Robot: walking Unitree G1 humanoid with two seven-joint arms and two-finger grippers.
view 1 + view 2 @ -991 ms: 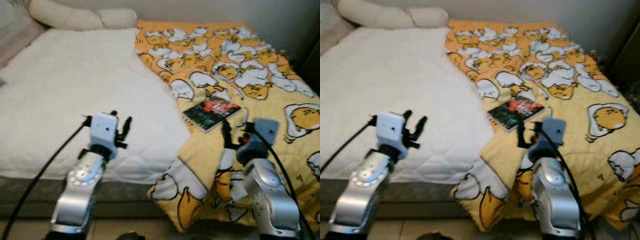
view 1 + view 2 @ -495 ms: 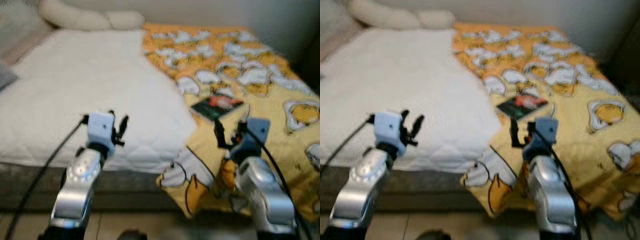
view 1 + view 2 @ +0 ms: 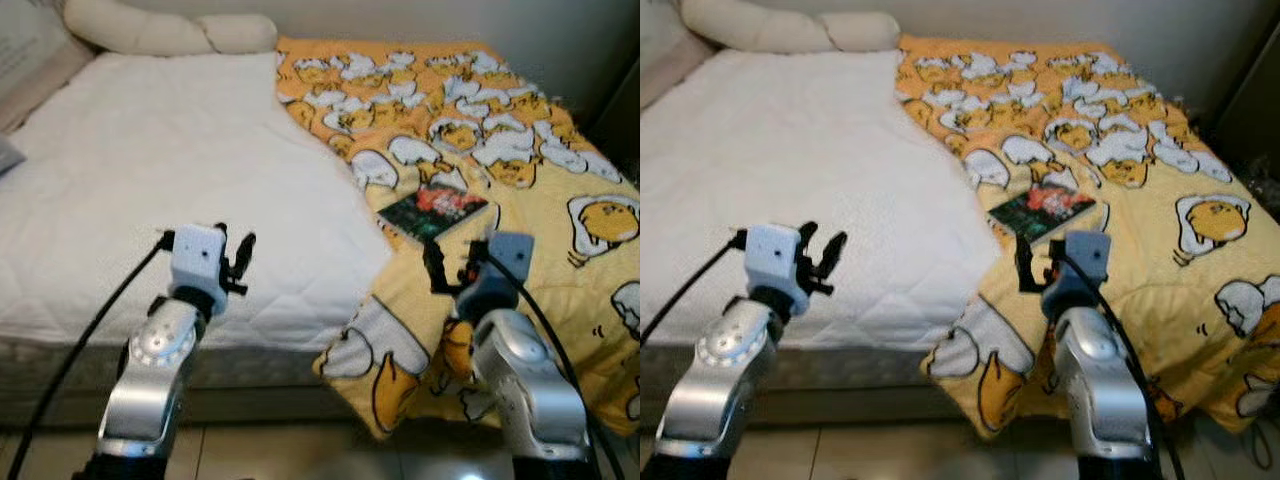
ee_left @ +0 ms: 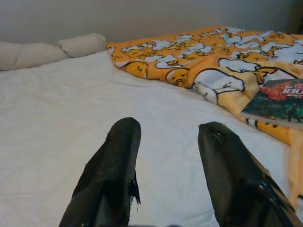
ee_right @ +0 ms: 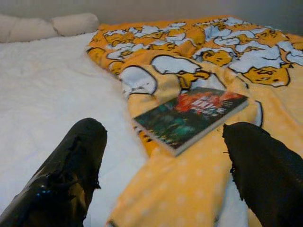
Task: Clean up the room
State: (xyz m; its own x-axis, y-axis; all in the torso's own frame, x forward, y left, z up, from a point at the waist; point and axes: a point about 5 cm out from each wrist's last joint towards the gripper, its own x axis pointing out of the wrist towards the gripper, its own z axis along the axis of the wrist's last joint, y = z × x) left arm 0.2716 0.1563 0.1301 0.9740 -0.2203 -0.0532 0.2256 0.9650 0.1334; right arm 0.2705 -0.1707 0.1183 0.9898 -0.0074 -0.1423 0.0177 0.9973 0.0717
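A dark green and red book (image 3: 434,209) lies flat on the yellow patterned blanket (image 3: 500,140) that covers the right half of the bed. My right gripper (image 3: 454,263) hovers open just short of the book, which sits between and beyond its fingers (image 5: 71,175) in the right wrist view. My left gripper (image 3: 233,254) is open over the white mattress (image 3: 150,180), well to the left of the book (image 4: 274,101), with nothing between its fingers (image 4: 113,170).
A long cream pillow (image 3: 165,30) lies along the head of the bed. The blanket hangs over the bed's near edge (image 3: 390,380) down to the tiled floor (image 3: 300,450). A dark piece of furniture (image 3: 1255,100) stands at the far right.
The camera has shifted and the picture has sharpened after a blurred frame. Both grippers stay open at about the same spots relative to the bed and book.
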